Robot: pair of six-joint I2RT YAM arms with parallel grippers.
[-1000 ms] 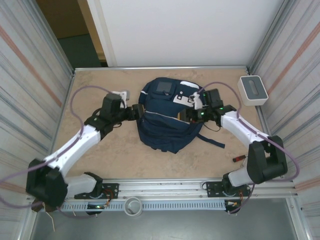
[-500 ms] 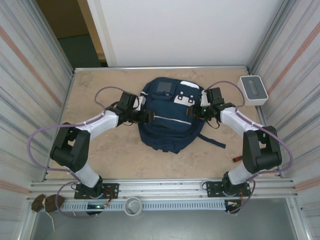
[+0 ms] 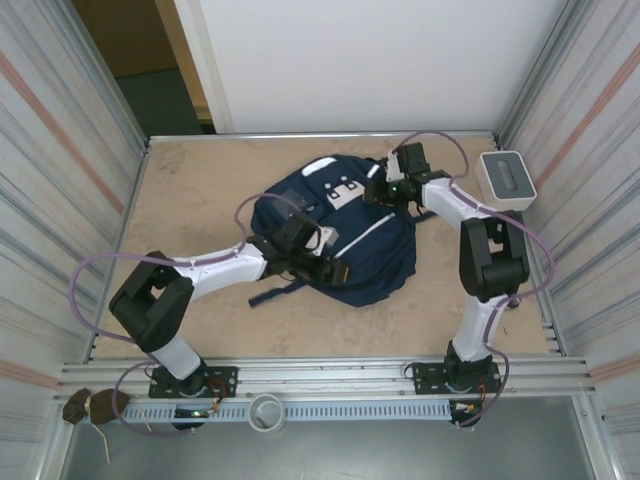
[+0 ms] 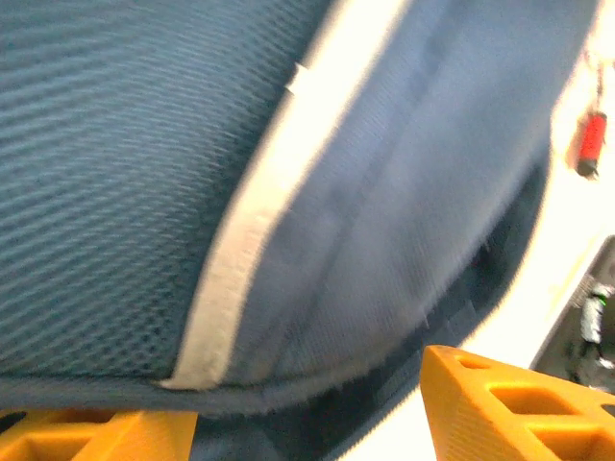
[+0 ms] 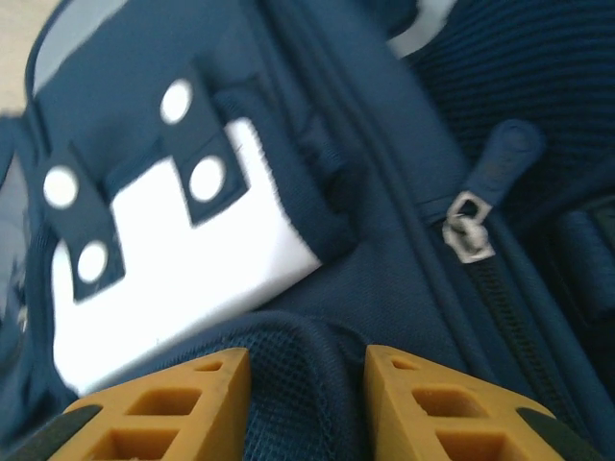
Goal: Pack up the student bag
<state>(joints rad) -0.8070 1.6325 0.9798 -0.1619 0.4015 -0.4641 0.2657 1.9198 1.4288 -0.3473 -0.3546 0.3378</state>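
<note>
Now the student bag (image 3: 350, 235) lies on the desk (image 3: 190, 190), left of the white-grey box (image 3: 505, 178). At the bag corner nearest that box, the right claw (image 5: 303, 360) is clenched on a mesh fold. On the side farthest from the box, the left claw (image 4: 279, 394) straddles the bag's edge; I cannot tell whether it grips.

Beige table (image 3: 200, 180) between ribbed walls (image 3: 60, 150) (white panel (image 3: 350, 60) behind, perhaps a doorway (image 3: 140, 50)).
</note>
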